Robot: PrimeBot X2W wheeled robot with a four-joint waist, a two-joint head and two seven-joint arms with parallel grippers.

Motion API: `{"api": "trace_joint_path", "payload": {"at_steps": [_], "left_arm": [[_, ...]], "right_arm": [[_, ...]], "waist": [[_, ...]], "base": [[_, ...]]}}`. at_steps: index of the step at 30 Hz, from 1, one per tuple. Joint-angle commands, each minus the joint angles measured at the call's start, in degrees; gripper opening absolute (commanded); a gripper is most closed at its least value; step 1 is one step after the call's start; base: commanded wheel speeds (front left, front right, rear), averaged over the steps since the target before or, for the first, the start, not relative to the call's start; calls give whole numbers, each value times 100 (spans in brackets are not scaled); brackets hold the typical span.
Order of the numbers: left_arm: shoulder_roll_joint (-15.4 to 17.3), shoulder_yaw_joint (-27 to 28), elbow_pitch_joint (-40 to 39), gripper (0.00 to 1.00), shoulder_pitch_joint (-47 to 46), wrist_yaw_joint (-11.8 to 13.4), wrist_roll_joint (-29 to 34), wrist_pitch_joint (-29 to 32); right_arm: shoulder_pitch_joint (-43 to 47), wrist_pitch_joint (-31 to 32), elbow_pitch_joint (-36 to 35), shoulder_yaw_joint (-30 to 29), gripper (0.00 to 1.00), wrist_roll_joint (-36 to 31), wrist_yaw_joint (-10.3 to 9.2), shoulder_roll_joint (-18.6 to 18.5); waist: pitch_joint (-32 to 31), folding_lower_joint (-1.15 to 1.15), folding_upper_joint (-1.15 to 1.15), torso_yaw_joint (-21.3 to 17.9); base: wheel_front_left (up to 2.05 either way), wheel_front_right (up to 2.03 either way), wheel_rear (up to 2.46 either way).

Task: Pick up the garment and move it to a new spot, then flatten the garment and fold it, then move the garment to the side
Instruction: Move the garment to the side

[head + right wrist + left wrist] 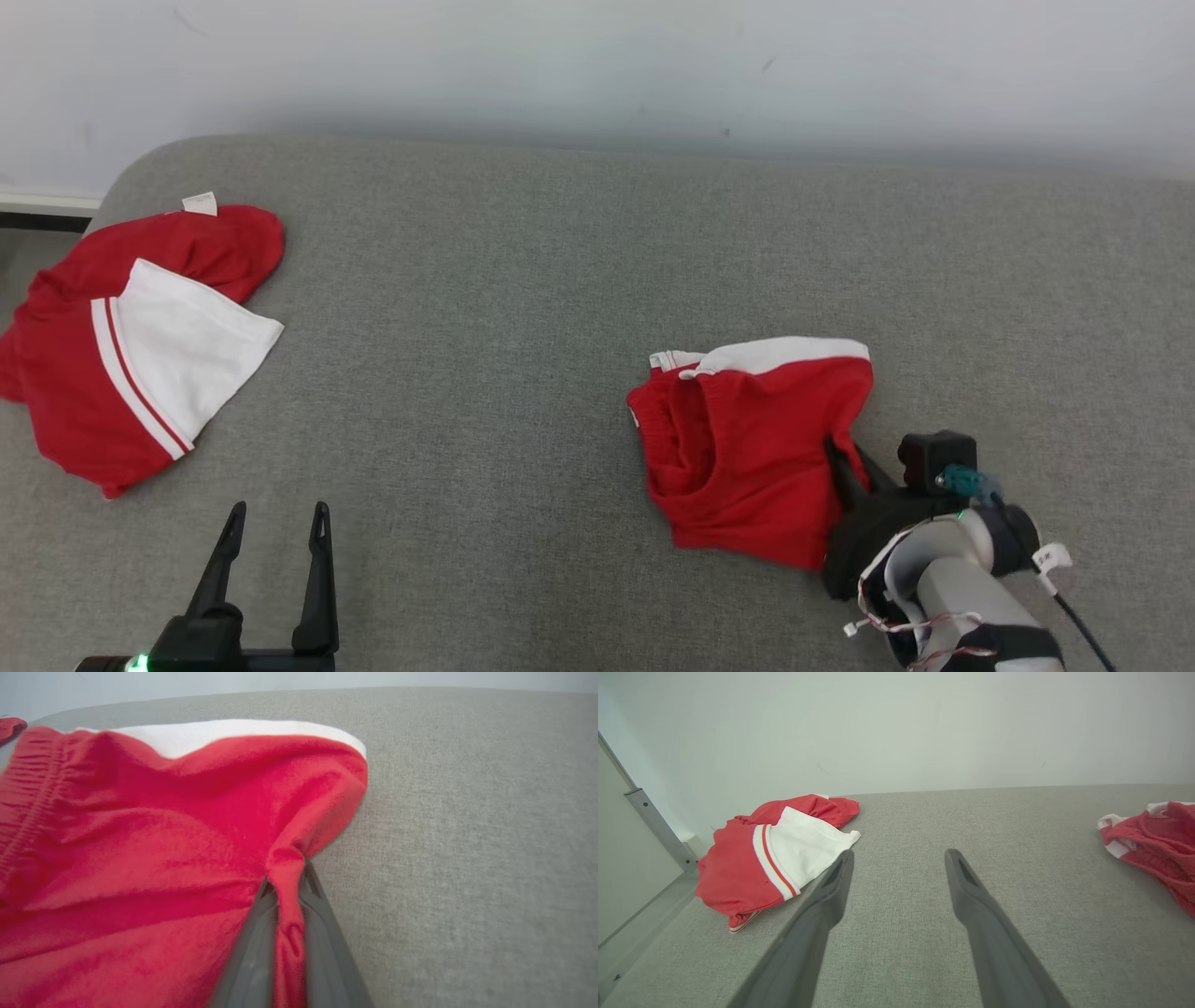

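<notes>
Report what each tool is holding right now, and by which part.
The right tool is shut on the red garment, pinching a fold of cloth at its right edge as the head view shows it. The left tool stands open, holding nothing.

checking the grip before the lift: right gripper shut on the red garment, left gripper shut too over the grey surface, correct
Not quite: the left gripper is open, its jaws well apart over the grey surface, as the left wrist view shows. The right gripper is indeed shut on the red garment.
</notes>
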Motion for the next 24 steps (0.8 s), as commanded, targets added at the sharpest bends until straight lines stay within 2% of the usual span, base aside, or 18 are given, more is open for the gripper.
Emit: {"api": "trace_joint_path", "payload": {"at_steps": [1, 5, 12, 13, 24], "left_arm": [[-11, 12, 3, 100, -61, -15, -20, -18], [-2, 18, 25, 100, -86, -34, -25, -18], [18, 51, -139, 100, -218, -88, -53, -18], [12, 33, -249, 100, -289, -94, -74, -18], [135, 2, -1009, 100, -1067, -194, -155, -18]], "right_arm": [[-69, -19, 53, 19, 0, 23, -18, -97], [-312, -65, 72, 312, 0, -92, -18, -342], [-994, 85, -106, 934, 0, -88, -17, -1034], [-1267, 137, -207, 1069, 0, -17, -17, -1266], [-2676, 581, -844, 1546, 0, 180, -17, -2416]], "waist": [[42, -1, 0, -23], [76, -1, 0, -51], [330, -1, 0, -189], [523, -1, 0, -258], [2041, -1, 0, -703]], "base": [[0, 0, 0], [0, 0, 0], [0, 0, 0], [0, 0, 0], [0, 0, 0]]}}
